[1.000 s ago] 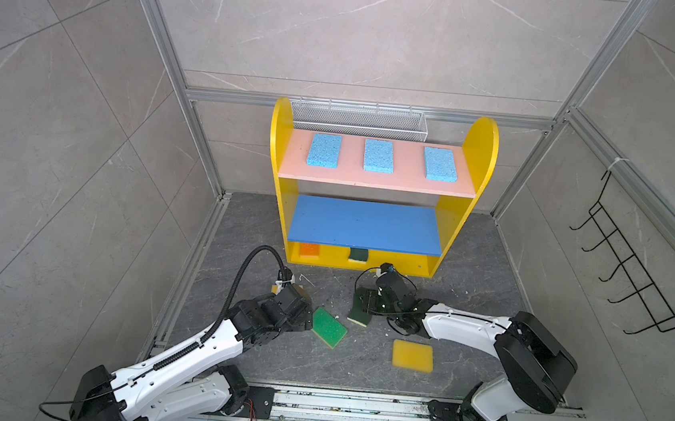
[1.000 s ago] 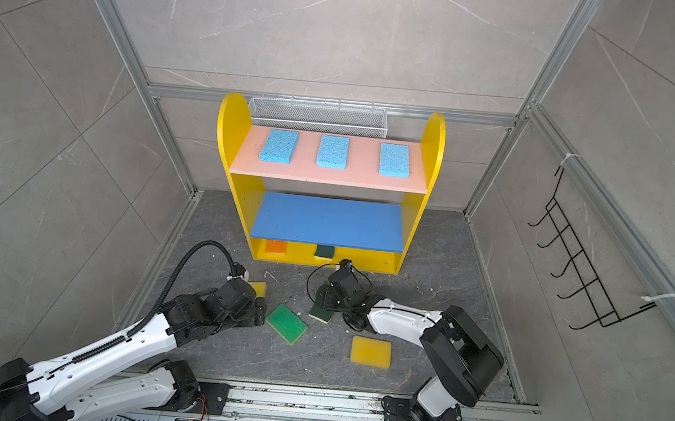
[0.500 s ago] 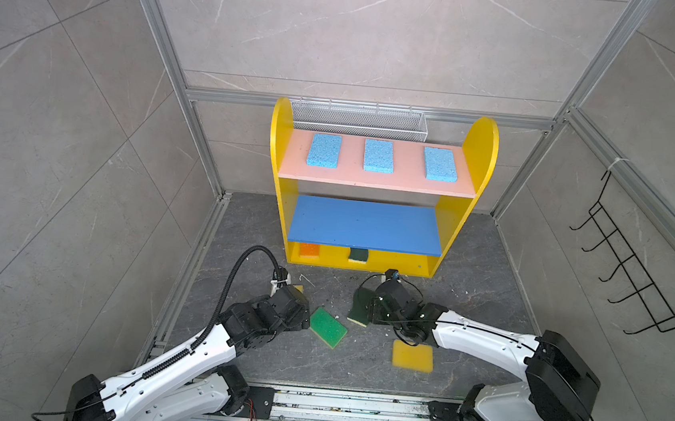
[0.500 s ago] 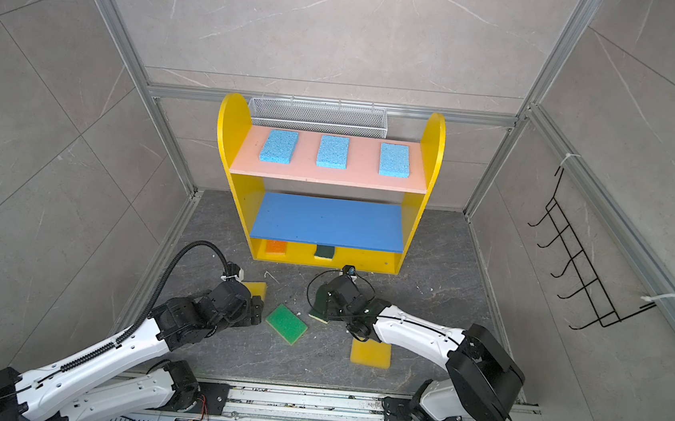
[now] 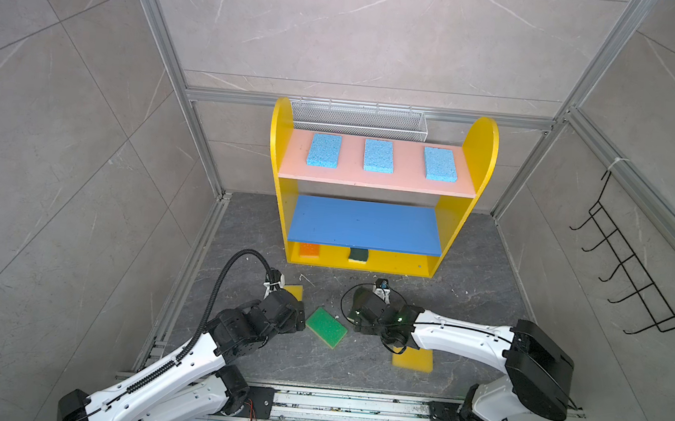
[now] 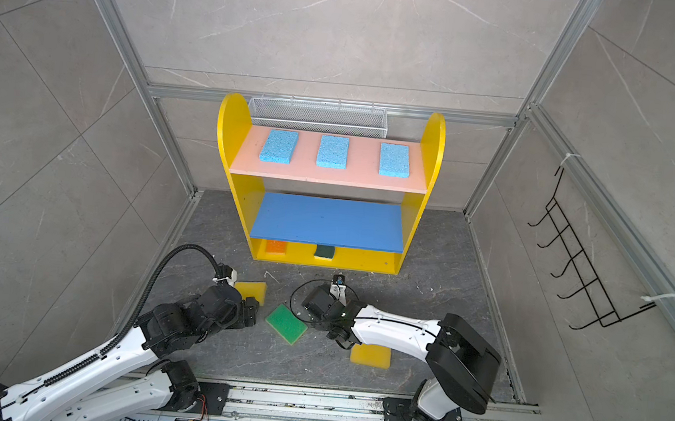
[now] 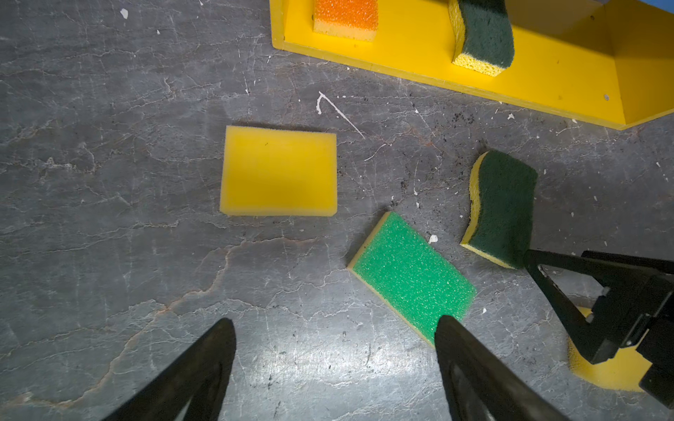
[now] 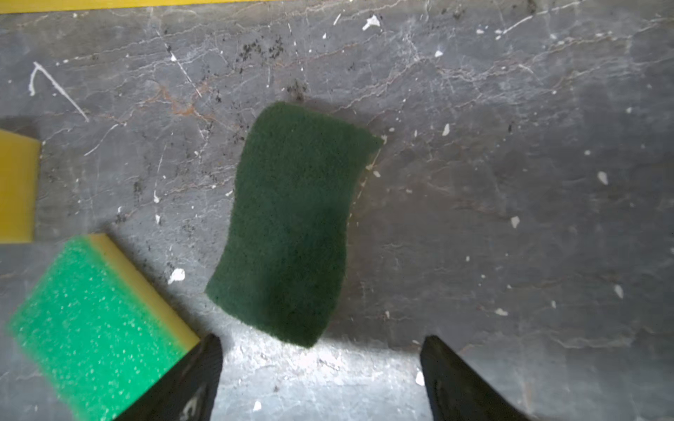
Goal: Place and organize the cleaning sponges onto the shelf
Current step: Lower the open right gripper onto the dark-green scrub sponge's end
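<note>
The yellow shelf (image 5: pixel 481 149) stands at the back with three light blue cleaning sponges (image 5: pixel 378 155) on its pink top board. An orange sponge (image 5: pixel 309 250) and a dark-green scourer (image 5: pixel 359 255) sit on the bottom tier. On the floor lie a yellow sponge (image 7: pixel 279 171), a bright green one (image 7: pixel 412 277), a second dark-green scourer (image 8: pixel 291 222) and another yellow sponge (image 5: pixel 414 360). My left gripper (image 7: pixel 333 324) is open and empty, its right finger beside the green sponge's corner. My right gripper (image 8: pixel 321 342) is open, with the scourer's near end just ahead of its fingertips.
A white wire mesh basket (image 5: pixel 358 119) hangs behind the shelf. A black wire hook rack (image 5: pixel 631 266) is on the right wall. Metal rails (image 5: pixel 352 404) run along the front edge, and the blue middle board (image 5: pixel 364 224) is bare.
My right gripper's jaws have spread wider and its arm has stretched out lower over the floor. The left arm has drawn back slightly toward the front.
</note>
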### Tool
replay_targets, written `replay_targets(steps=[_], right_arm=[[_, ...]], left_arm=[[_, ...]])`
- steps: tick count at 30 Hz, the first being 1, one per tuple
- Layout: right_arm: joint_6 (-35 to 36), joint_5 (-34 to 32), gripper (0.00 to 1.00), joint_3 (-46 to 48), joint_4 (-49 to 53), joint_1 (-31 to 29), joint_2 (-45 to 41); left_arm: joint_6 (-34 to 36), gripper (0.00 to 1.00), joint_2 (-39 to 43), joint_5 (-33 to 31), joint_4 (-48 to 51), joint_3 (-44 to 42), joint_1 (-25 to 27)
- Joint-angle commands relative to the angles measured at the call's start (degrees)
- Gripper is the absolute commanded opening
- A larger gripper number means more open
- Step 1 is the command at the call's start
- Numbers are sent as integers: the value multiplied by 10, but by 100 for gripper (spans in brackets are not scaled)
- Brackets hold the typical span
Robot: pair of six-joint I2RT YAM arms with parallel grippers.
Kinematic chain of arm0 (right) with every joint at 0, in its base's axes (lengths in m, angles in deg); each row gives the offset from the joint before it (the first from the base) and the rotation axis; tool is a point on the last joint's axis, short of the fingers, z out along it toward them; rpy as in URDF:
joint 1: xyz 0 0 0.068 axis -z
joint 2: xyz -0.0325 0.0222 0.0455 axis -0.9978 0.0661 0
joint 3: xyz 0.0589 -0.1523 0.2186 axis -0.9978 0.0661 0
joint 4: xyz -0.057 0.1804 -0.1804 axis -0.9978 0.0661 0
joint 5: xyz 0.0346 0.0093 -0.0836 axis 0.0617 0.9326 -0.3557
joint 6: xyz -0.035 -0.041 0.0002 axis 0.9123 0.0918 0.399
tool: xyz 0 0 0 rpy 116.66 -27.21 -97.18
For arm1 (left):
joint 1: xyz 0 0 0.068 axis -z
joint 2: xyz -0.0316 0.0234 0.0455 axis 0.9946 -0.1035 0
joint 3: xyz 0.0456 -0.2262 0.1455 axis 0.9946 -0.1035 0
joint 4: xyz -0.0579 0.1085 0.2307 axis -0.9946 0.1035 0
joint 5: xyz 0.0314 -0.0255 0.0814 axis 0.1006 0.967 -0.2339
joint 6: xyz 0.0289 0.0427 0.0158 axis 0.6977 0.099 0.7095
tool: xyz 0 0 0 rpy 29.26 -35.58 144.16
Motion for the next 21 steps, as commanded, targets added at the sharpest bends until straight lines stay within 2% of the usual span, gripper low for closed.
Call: replay_targets(steps=[1,4,12,21], right_arm=[[-47,-33,89,-37,43,-13,25],[-71,-24,90,-51,38,-16,44],[-129,-8,91,-70,48,-18,90],[-145,-11,91,-108,67,-22,131]], left_arm=[[9,89,15,-7,0,-8,2],[19,90,30,5,-11,-17,2],[43,91,53,-14,-11,-12,1],[54,91,76,-3,-22,-25,1]])
